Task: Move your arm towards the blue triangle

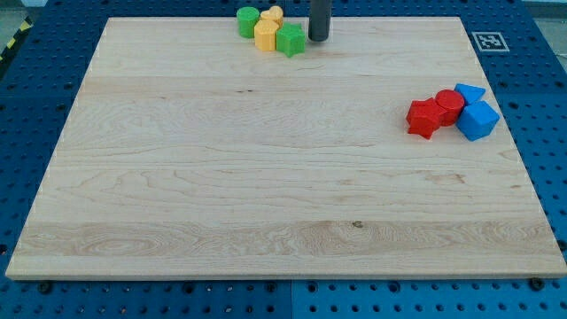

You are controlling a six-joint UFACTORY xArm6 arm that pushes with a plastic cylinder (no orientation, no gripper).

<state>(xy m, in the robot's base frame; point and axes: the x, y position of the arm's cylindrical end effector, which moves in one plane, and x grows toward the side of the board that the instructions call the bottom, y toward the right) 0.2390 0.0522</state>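
The blue triangle lies near the board's right edge, at the top of a cluster with a blue cube, a red cylinder and a red star-like block. My tip is at the view's top centre, just right of a green block. It is far to the left of and above the blue triangle.
A second cluster sits at the top centre: a green cylinder, a yellow block and a smaller yellow block behind it. A fiducial marker lies on the blue pegboard past the wooden board's top right corner.
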